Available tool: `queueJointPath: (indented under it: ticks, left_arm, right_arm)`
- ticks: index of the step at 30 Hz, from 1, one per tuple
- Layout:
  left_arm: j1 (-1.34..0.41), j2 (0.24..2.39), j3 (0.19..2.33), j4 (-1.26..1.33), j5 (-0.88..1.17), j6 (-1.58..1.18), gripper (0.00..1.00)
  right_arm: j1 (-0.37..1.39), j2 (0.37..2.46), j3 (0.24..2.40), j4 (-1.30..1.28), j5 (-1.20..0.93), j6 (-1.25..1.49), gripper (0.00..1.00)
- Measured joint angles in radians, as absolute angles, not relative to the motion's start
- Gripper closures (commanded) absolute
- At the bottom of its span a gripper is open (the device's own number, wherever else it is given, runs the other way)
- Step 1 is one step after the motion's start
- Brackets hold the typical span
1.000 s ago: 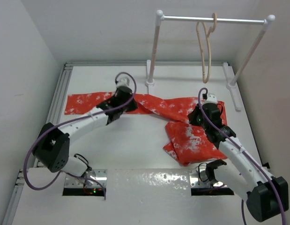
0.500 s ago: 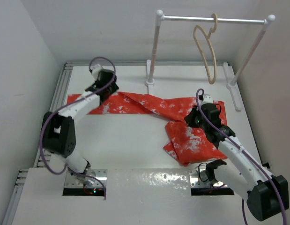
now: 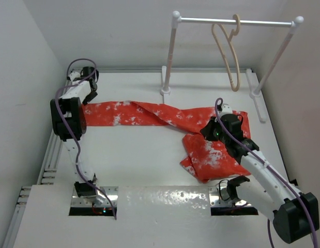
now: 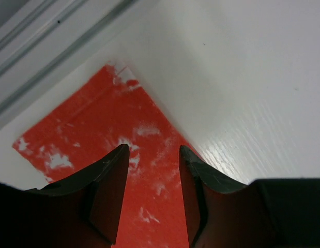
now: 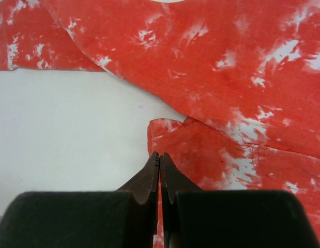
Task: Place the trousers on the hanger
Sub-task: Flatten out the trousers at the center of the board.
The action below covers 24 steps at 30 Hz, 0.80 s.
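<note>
The red-orange trousers (image 3: 165, 116) lie across the table, one leg stretched out to the left and the other part folded at the right (image 3: 211, 155). My left gripper (image 3: 88, 98) is at the leg's far left end, near the table's back left corner. In the left wrist view it (image 4: 152, 150) stands open just above the hem corner of the trousers (image 4: 92, 129). My right gripper (image 3: 208, 132) hovers at the folded part's left edge. It (image 5: 159, 155) is shut, with no cloth visible between the tips. The tan wooden hanger (image 3: 230, 57) hangs by its hook from the rail, apart from the trousers.
A white rail (image 3: 237, 21) on two slanted posts stands at the back right, its feet on the table. An aluminium frame strip (image 3: 61, 111) runs along the table's left edge, also seen beside the hem (image 4: 56, 46). White walls close in on three sides.
My left arm swung from the middle of the trousers out to the leg's left end and its jaws opened. The hanger swayed on the rail. The right gripper shifted slightly left.
</note>
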<state>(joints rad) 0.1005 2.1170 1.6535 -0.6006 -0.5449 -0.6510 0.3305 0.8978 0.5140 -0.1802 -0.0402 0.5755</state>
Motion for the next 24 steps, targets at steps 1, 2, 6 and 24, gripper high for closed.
queueJointPath:
  ticks: [1, 2, 6, 24]
  left_arm:
    - [0.103, 2.131, 1.671, -0.621, -0.559, -0.648, 0.58]
    - [0.106, 2.145, 1.692, -0.639, -0.574, -0.643, 0.58]
    - [0.117, 2.185, 1.754, -0.675, -0.609, -0.633, 0.58]
    - [0.191, 2.313, 1.819, -0.678, -0.619, -0.609, 0.57]
  right_arm:
    - [0.331, 0.898, 0.513, -0.178, -0.045, 0.575, 1.00]
    - [0.331, 0.898, 0.512, -0.175, -0.051, 0.575, 1.00]
    - [0.331, 0.900, 0.508, -0.166, -0.065, 0.575, 1.00]
    - [0.332, 0.920, 0.500, -0.157, -0.114, 0.576, 1.00]
